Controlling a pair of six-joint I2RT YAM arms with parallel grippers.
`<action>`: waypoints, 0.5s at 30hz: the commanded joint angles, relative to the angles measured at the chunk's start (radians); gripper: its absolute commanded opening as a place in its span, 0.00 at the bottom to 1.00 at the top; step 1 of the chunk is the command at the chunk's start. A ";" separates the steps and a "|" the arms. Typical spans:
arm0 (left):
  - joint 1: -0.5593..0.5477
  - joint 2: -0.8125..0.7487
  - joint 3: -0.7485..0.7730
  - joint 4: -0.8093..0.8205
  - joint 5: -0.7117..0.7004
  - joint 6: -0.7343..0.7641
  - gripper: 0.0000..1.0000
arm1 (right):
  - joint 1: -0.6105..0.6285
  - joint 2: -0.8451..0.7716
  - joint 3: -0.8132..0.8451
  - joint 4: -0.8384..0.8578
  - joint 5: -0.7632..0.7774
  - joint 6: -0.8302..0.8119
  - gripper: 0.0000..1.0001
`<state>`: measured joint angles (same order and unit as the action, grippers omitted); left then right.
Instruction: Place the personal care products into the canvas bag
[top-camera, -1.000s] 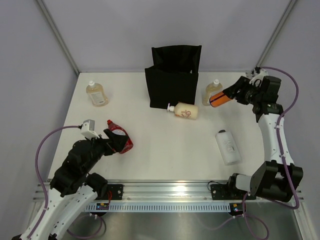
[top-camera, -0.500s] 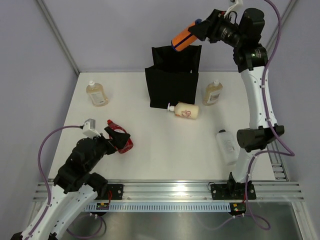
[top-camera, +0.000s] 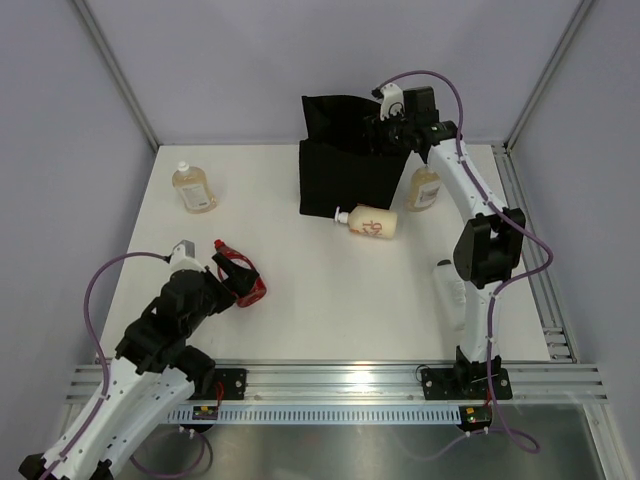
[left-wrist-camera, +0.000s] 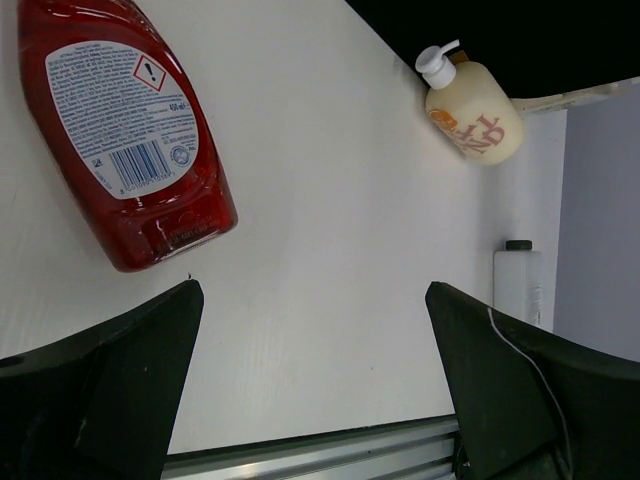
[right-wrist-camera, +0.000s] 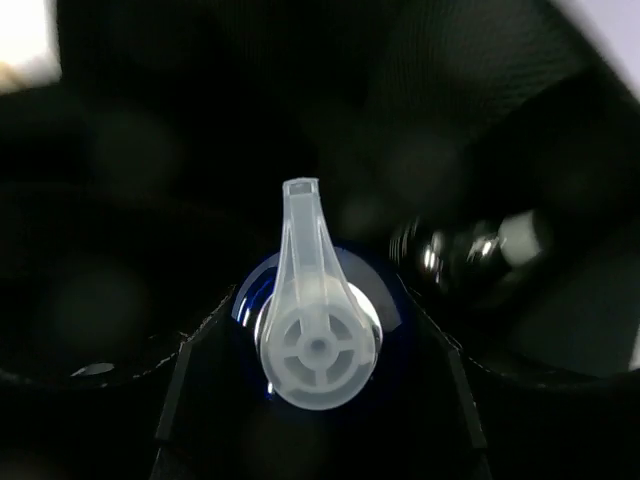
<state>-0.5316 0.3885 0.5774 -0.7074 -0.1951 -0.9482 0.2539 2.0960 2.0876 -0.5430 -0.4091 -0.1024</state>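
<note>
From the top external view, the boxy black canvas bag (top-camera: 340, 180) stood at the far side of the white table (top-camera: 330, 310), and the right gripper (top-camera: 385, 133) reached down into its open mouth, its fingers hidden there. Five products lay outside the bag: one squat amber bottle (top-camera: 192, 188) far left, a second amber bottle (top-camera: 424, 190) just right of the bag, the cream pump bottle (top-camera: 372, 223) on its side at the bag's front, the flat white bottle (top-camera: 449, 290) partly behind the right arm, and the red plastic bottle (top-camera: 241, 279) just beside the left gripper (top-camera: 230, 272). In the left wrist view, the left gripper (left-wrist-camera: 312, 298) was spread wide and held nothing, and the red plastic bottle (left-wrist-camera: 125, 140) lay flat just ahead of it. In the right wrist view, the right gripper (right-wrist-camera: 317, 305) looked clenched on a small spray bottle (right-wrist-camera: 318, 350), seen end-on as a clear nozzle over a blue collar, down in the dark bag interior beside a shiny silver object (right-wrist-camera: 460, 245), probably the silver bottle. So one product seemed packed, one was about to be let go, and five remained.
</note>
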 joint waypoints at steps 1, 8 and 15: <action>0.001 0.024 -0.010 0.026 -0.050 -0.029 0.99 | 0.028 -0.080 0.049 -0.009 -0.037 -0.193 0.00; 0.001 0.119 0.027 -0.076 -0.197 -0.132 0.99 | 0.050 0.104 0.169 -0.161 0.049 -0.283 0.33; 0.001 0.265 0.052 -0.067 -0.198 -0.118 0.99 | 0.050 0.136 0.245 -0.235 -0.023 -0.303 0.99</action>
<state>-0.5316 0.6140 0.5766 -0.7944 -0.3428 -1.0557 0.3004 2.2463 2.2704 -0.7128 -0.3946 -0.3794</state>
